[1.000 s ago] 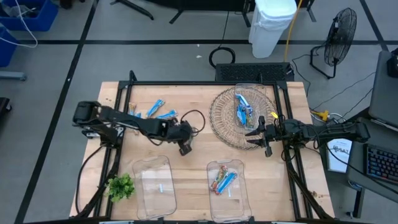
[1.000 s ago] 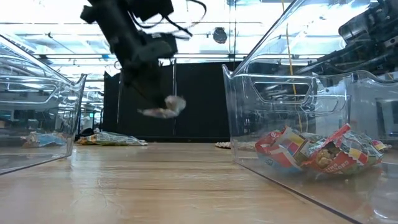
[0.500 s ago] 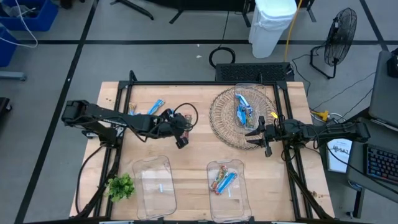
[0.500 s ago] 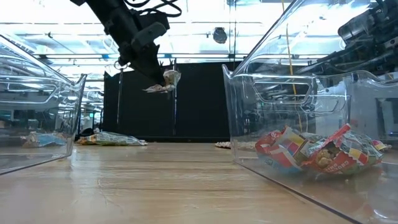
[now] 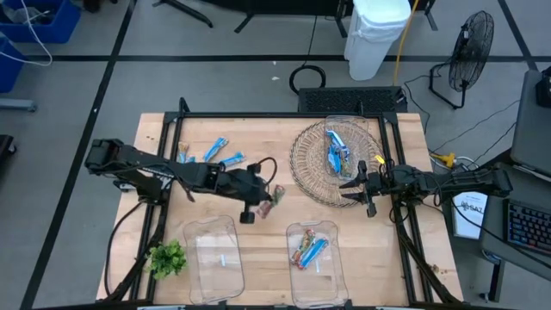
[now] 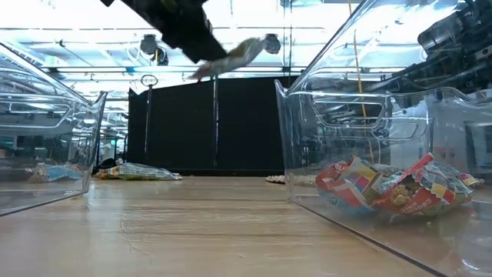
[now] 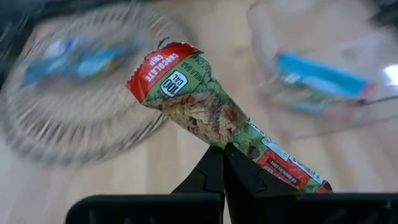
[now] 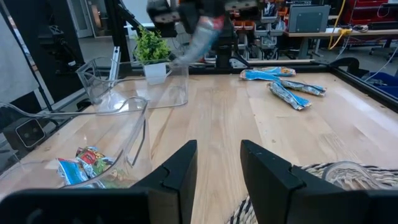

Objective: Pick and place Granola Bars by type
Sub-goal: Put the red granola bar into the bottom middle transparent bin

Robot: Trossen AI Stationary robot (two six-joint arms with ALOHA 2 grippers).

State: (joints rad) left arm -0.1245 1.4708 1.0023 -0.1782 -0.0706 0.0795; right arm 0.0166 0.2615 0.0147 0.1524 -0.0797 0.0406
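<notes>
My left gripper is above the middle of the table, between the two clear bins and the wicker basket, and is shut on a red-green multicoloured granola bar. The low view shows gripper and bar high above the table. Blue bars lie in the basket and on the table at the far left. The near right bin holds multicoloured and blue bars. My right gripper is open and empty beside the basket's right rim. My left gripper pinches the multicoloured bar between its two shut fingers about midway along its length. The fingers lie across the bar. The bar is lifted clear of the table and tilted, with its red crimped end sticking out past the fingers.
A clear bin stands near left, with a green leafy sprig beside it at the table's near left corner. A dark frame runs around the table's edges. Bare wood lies between the bins and the basket.
My left gripper has risen well above the table with the multicoloured bar, moving only a little sideways. The bar has turned and now points out toward the right. My right arm has kept still.
</notes>
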